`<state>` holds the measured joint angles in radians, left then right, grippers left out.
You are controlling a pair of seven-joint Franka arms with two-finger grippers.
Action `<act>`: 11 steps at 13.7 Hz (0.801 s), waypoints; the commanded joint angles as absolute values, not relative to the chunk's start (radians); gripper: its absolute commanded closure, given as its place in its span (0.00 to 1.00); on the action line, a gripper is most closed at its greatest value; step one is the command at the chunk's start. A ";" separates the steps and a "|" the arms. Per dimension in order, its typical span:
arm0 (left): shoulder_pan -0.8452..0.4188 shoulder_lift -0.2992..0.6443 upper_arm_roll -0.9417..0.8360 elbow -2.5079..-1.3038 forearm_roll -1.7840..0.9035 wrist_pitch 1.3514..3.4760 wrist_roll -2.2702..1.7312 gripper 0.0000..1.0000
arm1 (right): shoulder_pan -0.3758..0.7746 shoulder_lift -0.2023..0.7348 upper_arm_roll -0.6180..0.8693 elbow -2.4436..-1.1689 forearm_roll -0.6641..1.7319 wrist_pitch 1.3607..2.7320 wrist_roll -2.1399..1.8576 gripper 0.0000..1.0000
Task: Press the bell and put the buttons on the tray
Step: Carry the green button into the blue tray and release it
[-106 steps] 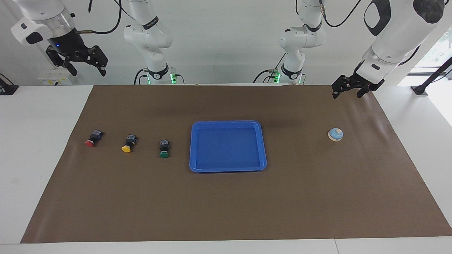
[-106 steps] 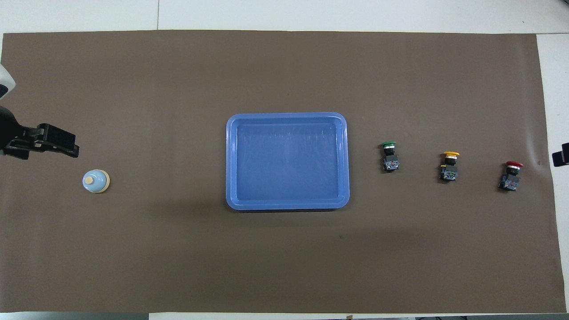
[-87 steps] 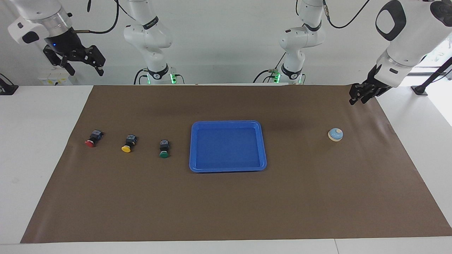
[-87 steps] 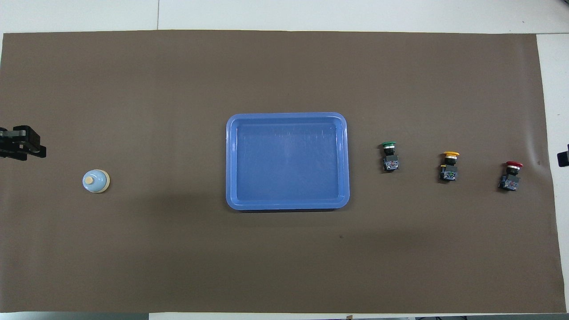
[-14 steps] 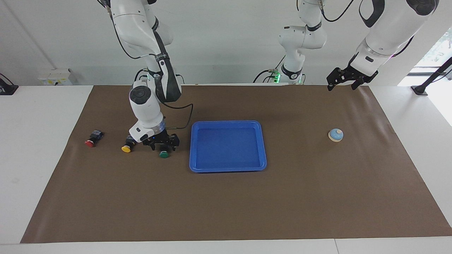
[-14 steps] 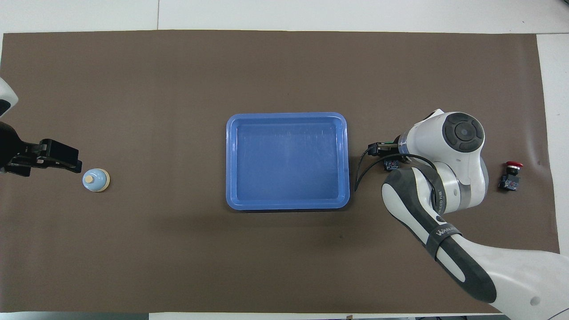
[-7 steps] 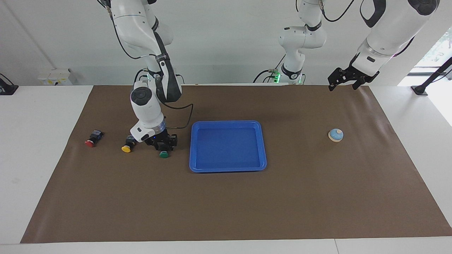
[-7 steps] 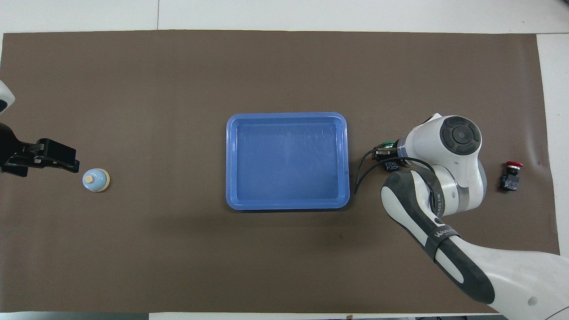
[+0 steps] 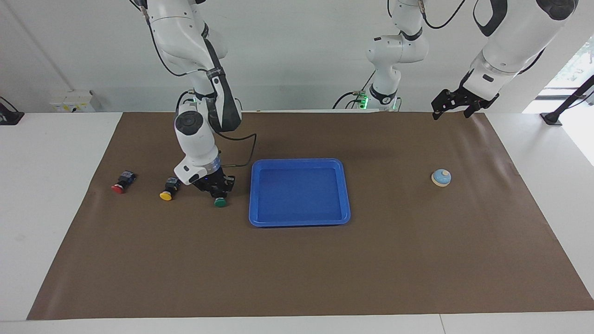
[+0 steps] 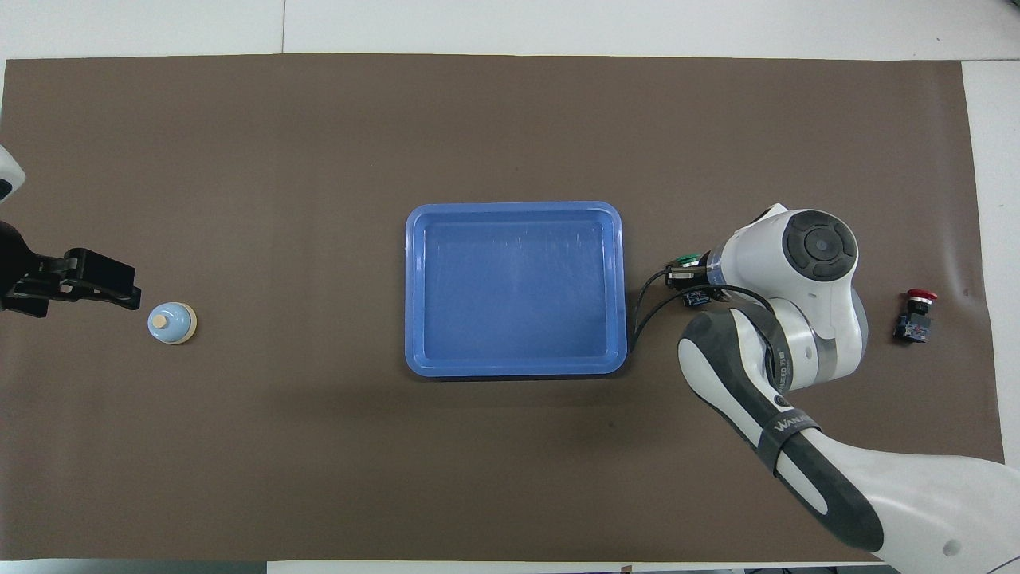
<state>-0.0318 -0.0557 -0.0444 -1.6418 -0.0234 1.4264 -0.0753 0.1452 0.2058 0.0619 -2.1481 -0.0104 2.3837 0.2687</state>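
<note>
brown mat covers the tabletop (image 9: 55,185); right claw (image 9: 218,189) clamps the green button (image 9: 220,202) beside the blue tray (image 9: 344,195); left claw (image 9: 452,103), fingers apart, hangs above the mat's edge near the bell (image 9: 441,177).

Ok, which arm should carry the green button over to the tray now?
Right. The right gripper is down at the green button, beside the tray, though whether it has gripped is unclear. The left gripper waits raised at the bell's end of the table.
</note>
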 commanded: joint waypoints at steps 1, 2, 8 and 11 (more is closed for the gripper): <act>-0.018 -0.057 -0.063 -1.628 -0.015 1.394 -0.077 0.00 | 0.178 0.196 0.066 -1.987 0.008 2.188 0.296 1.00; -0.020 -0.057 -0.063 -1.628 -0.015 1.396 -0.077 0.00 | 0.201 0.199 0.064 -1.924 0.012 2.124 0.308 1.00; -0.008 -0.069 -0.052 -1.661 -0.014 1.437 -0.072 0.00 | 0.373 0.232 0.064 -1.839 0.044 2.077 0.529 1.00; 0.011 -0.074 -0.052 -1.663 -0.012 1.431 -0.075 0.00 | 0.432 0.290 0.064 -1.870 0.044 2.183 0.567 1.00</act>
